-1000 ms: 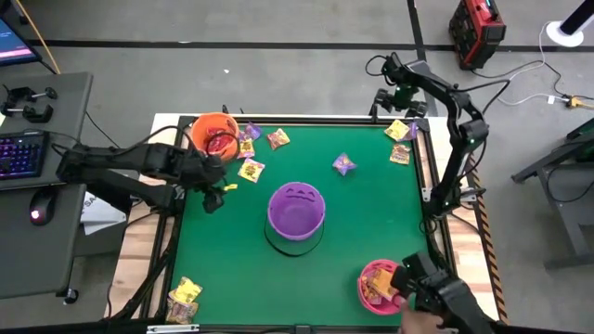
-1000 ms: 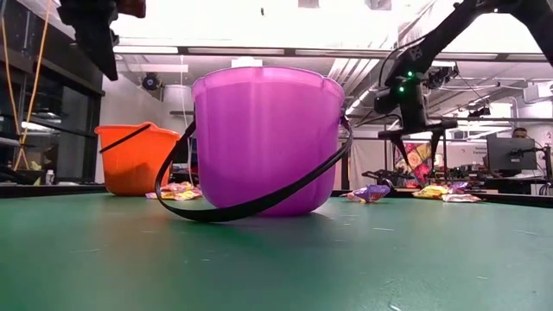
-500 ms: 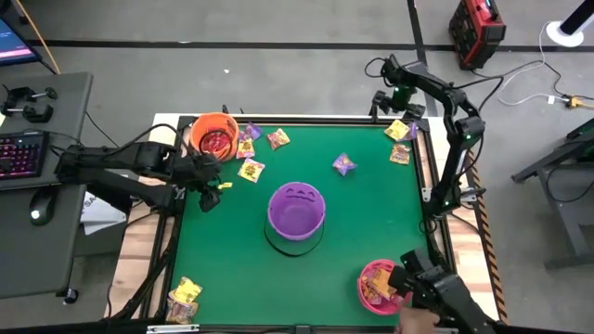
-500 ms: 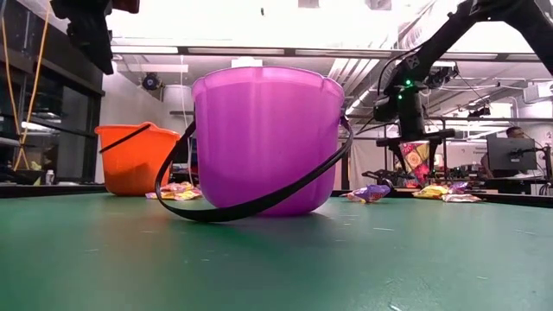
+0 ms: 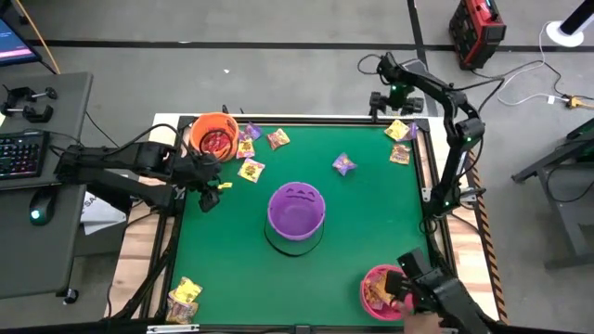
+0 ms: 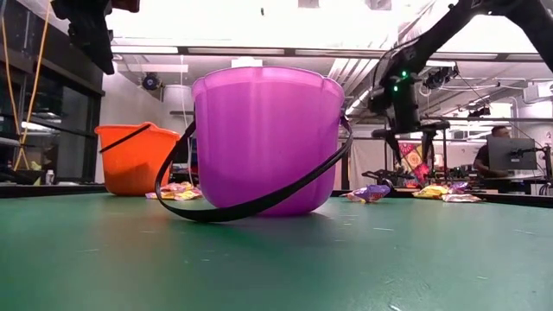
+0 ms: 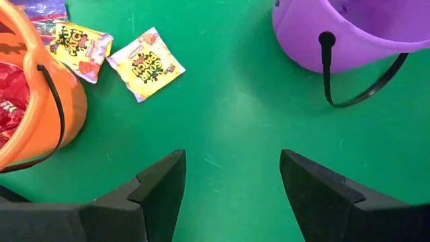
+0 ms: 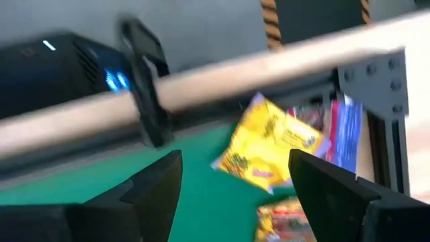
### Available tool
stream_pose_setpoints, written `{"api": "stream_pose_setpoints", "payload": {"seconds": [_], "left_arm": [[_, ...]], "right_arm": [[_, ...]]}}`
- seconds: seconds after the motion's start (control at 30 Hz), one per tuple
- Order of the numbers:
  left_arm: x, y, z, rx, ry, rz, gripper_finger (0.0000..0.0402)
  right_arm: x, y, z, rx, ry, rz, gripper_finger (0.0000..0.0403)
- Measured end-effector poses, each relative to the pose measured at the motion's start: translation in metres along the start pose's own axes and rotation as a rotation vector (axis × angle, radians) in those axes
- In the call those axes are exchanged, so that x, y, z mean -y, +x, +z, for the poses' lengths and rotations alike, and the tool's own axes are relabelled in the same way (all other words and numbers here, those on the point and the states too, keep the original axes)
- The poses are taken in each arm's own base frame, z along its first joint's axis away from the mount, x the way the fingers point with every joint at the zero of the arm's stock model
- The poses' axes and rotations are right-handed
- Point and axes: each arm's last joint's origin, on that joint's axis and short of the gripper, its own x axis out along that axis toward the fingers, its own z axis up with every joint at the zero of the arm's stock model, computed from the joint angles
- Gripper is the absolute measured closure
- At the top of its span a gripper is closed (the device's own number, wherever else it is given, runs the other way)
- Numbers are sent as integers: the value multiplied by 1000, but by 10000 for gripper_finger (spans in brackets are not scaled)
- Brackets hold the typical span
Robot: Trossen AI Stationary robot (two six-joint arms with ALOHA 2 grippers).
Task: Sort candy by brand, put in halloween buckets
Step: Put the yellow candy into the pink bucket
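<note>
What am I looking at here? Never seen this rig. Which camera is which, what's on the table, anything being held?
It is a two-armed robot at a green table, sorting candy into buckets. One picture looks straight down on the table, one looks level across its top, and one comes from each wrist.

The left gripper hangs open beside the round orange plastic bucket, which already holds red packets. The right gripper is open at the far right corner, over a yellow crinkly candy packet. Neither holds anything.

The round purple plastic bucket stands mid-table and the round pink plastic bucket at the near right edge. Loose wrapped candy packets lie by the orange bucket, more at the far right corner and the near left corner.
</note>
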Motion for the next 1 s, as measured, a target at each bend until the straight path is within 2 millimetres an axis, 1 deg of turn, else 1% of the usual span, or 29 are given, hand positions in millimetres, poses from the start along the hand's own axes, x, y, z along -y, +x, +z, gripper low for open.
{"api": "stream_pose_setpoints", "payload": {"seconds": [0.07, 0.13, 0.23, 0.33, 0.4, 0.47, 0.53, 0.6, 0.63, 0.73, 0.8, 0.87, 0.93, 1.0], "left_arm": [[0, 0, 0, -1, 1, 0, 172], [0, 0, 0, 0, 1, 0, 172], [0, 0, 0, -1, 1, 0, 172], [0, 0, 0, 0, 18, 0, 172], [0, 0, 0, 0, 33, 0, 172], [0, 0, 0, 1, 37, 3, 172], [0, 0, 0, 2, 43, 5, 172], [0, 0, 0, 5, 52, 10, 172], [0, 0, 0, 6, 54, 10, 172], [0, 0, 0, 9, 53, 12, 172], [0, 0, 1, 12, 53, 11, 172], [0, 0, 1, 17, 51, 8, 172], [1, 0, 2, 28, 49, 5, 172], [1, 0, 3, 33, 48, 4, 172]], "right_arm": [[0, -14, 5, 57, -1, 42, 137], [1, -32, 7, 112, -15, 83, 137], [1, -54, 2, 161, -97, 114, 137], [2, -72, -19, 182, -185, 84, 137], [6, -74, -38, 176, -223, 22, 137], [12, -68, -59, 161, -231, -7, 137], [22, -62, -81, 155, -187, 5, 137], [32, -54, -102, 174, -102, 50, 137], [36, -47, -113, 182, -55, 79, 137], [47, -27, -137, 207, 93, 150, 137], [49, -14, -144, 225, 188, 200, 137], [47, -2, -146, 239, 269, 241, 137], [44, 6, -143, 275, 348, 264, 137], [40, 15, -139, 298, 433, 238, 137]]}}
